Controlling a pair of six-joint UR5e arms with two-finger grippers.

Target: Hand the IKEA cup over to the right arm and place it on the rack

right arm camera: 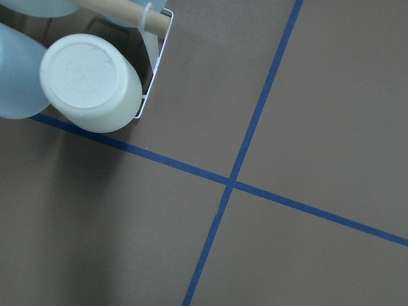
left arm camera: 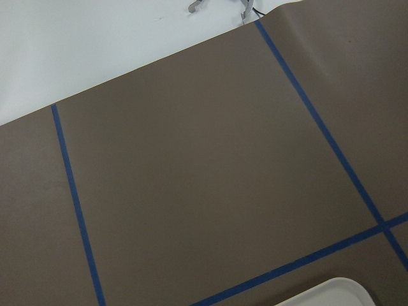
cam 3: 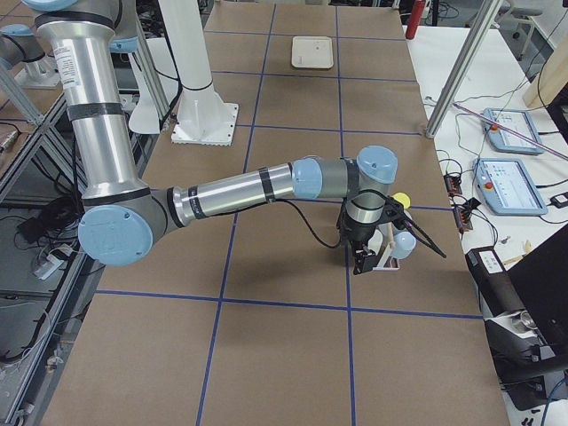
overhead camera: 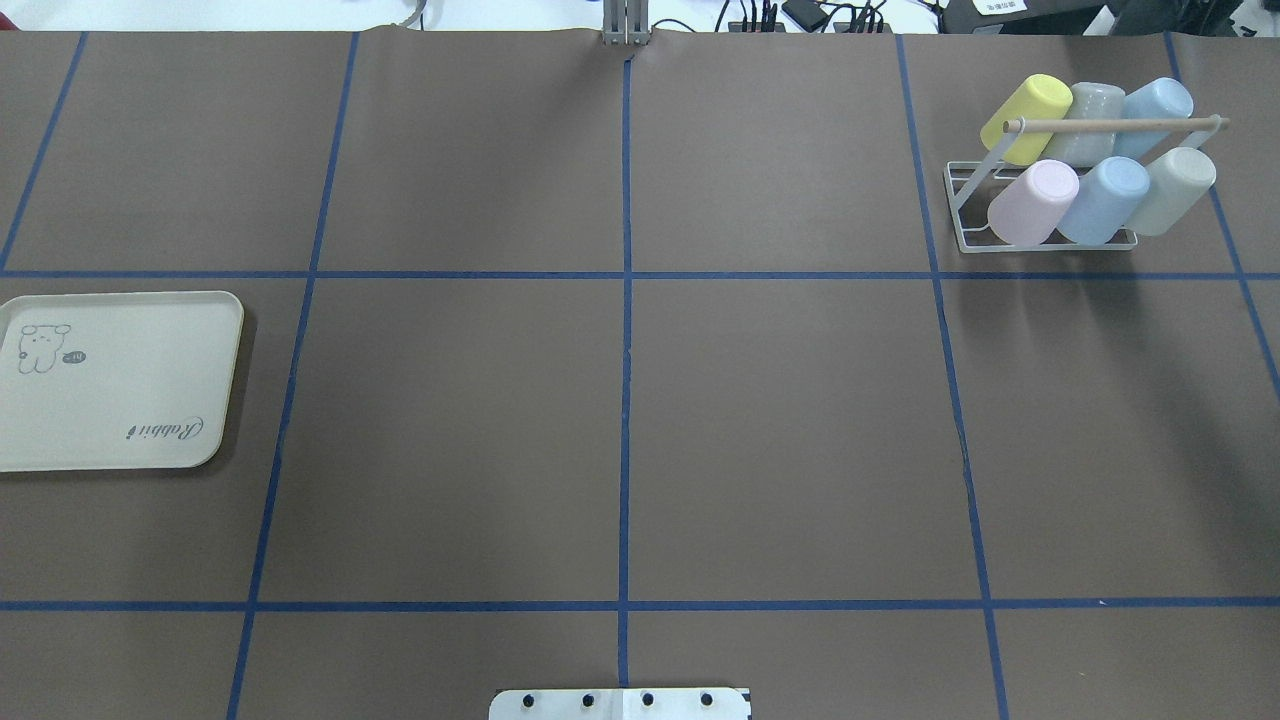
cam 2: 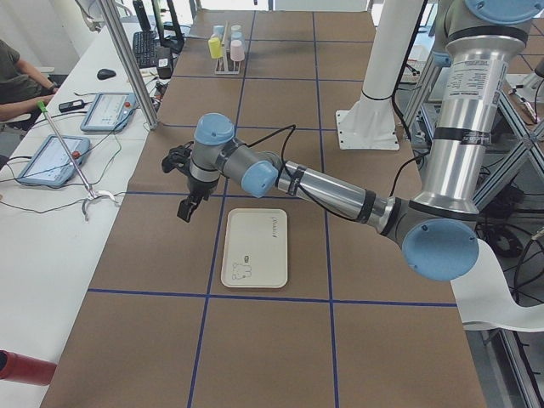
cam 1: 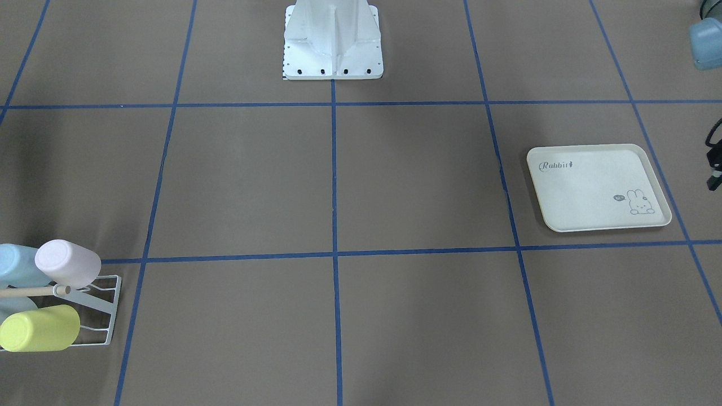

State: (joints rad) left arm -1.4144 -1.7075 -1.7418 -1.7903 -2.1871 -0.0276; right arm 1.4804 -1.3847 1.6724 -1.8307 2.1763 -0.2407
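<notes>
The white wire rack [overhead camera: 1040,244] with its wooden rod [overhead camera: 1110,125] stands at the far right of the table. Several pastel IKEA cups sit upside down on its prongs, among them a yellow one [overhead camera: 1025,115], a pink one [overhead camera: 1035,200] and a grey-green one [overhead camera: 1170,188]. The right wrist view looks down on a pale cup [right arm camera: 89,80] at the rack's corner [right arm camera: 156,76]. My right gripper [cam 3: 364,259] hangs just beside the rack; only the exterior right view shows it, so I cannot tell its state. My left gripper [cam 2: 189,204] hovers near the tray, state unclear, no cup visible in it.
A cream rabbit-print tray [overhead camera: 110,400] lies bare at the table's left edge. The robot's white base [cam 1: 333,45] stands at the near middle. Operators' tablets [cam 2: 51,157] and cables lie on the white bench beyond the table's far side.
</notes>
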